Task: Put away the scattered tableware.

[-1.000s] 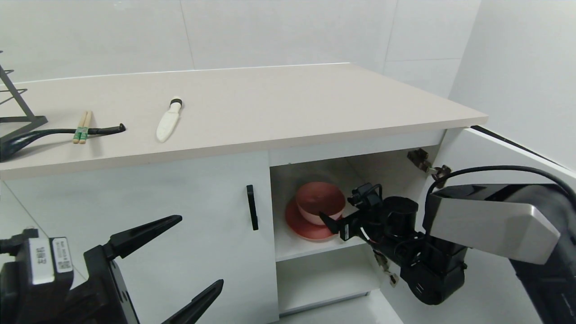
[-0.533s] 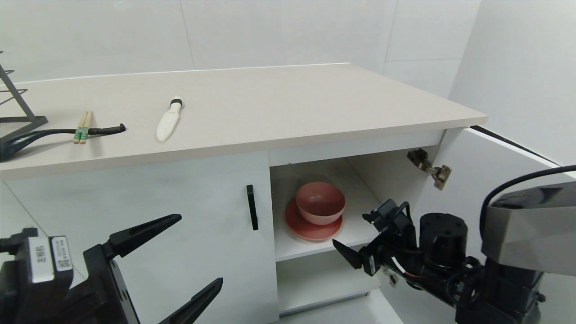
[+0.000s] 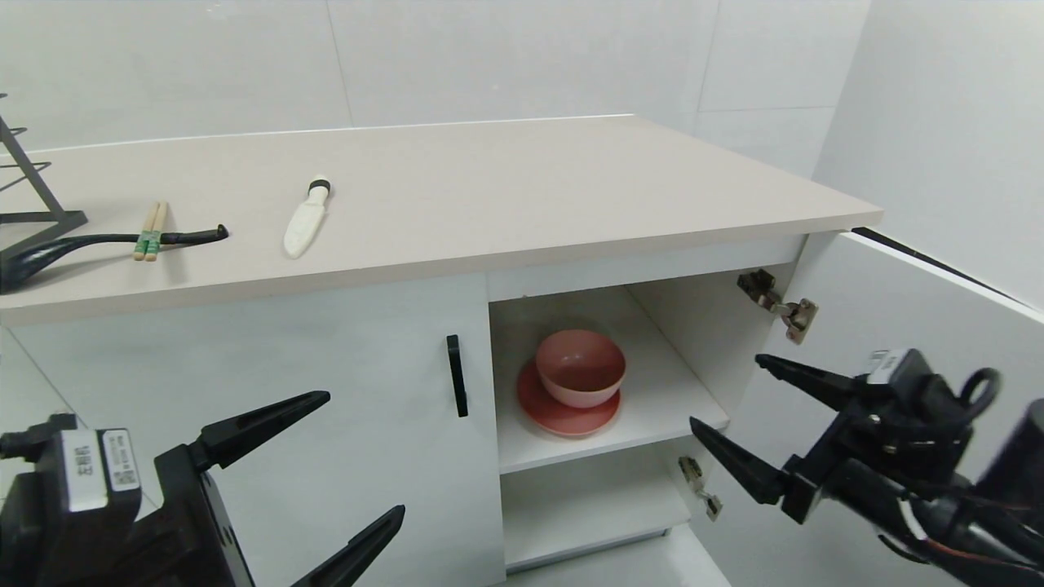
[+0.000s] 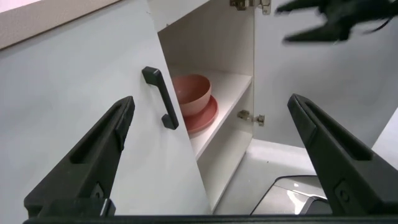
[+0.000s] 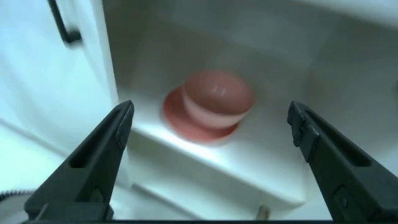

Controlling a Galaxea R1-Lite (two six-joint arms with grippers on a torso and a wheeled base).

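A pink bowl (image 3: 580, 368) sits upright on a red plate (image 3: 563, 417) on the upper shelf of the open cabinet; both also show in the left wrist view, bowl (image 4: 191, 92) and plate (image 4: 208, 117), and in the right wrist view, bowl (image 5: 217, 96) and plate (image 5: 180, 121). My right gripper (image 3: 726, 391) (image 5: 209, 107) hangs open outside the cabinet, to the right of the shelf, holding nothing. My left gripper (image 3: 363, 454) (image 4: 211, 102) stands open low in front of the closed left door. On the counter lie a white knife (image 3: 306, 218), chopsticks (image 3: 149, 231) and a black ladle (image 3: 98, 242).
The right cabinet door (image 3: 889, 310) is swung wide open beside my right arm. The left door has a black handle (image 3: 457, 376). A dark rack (image 3: 33, 200) stands at the counter's far left. A lower shelf (image 3: 587, 505) lies below the plate.
My right gripper has pulled back out of the cabinet, up and to the right, leaving the bowl on the plate. The left arm has stayed still.
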